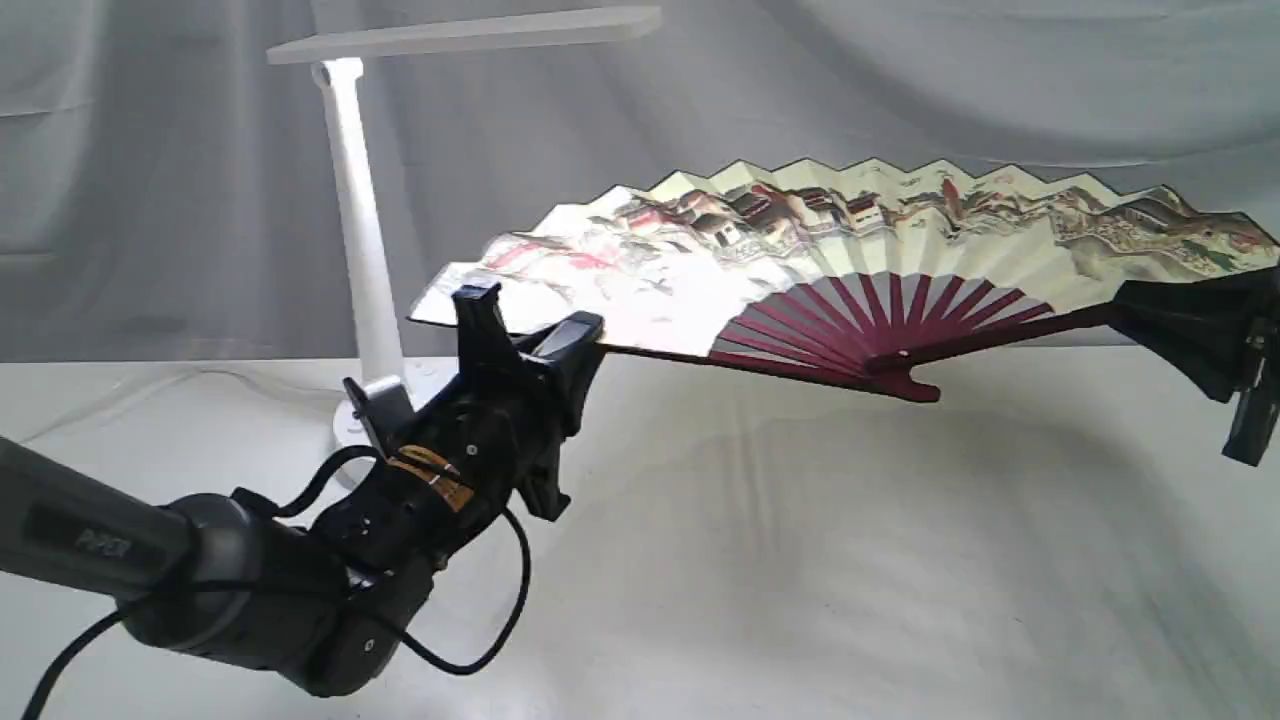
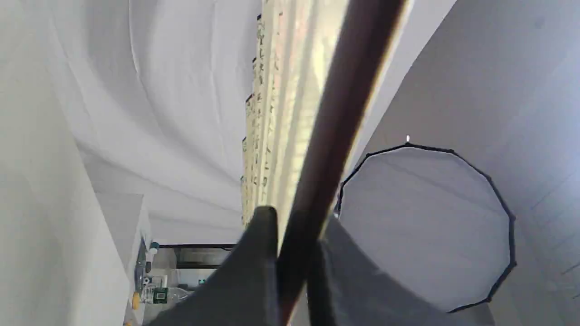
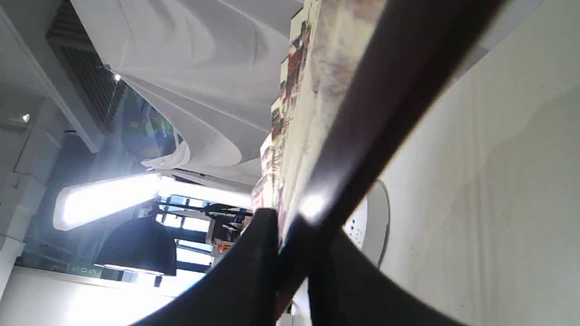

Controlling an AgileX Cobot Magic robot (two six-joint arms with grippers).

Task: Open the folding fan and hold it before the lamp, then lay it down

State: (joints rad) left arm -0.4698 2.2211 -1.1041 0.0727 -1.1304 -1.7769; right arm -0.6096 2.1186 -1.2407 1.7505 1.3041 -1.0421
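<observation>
The folding fan is spread wide and held in the air above the table, its painted cream leaf facing up and forward, maroon ribs meeting at a pivot low in the middle. My left gripper is shut on the fan's left guard stick. On the far right my right gripper is shut on the other guard stick. The white lamp stands behind the fan's left end, its bar head above it. The lamp's lit head and round base show in the right wrist view.
A white cloth covers the table and drapes as a backdrop. The left arm's black cable loops over the table near the front left. A round softbox appears in the left wrist view.
</observation>
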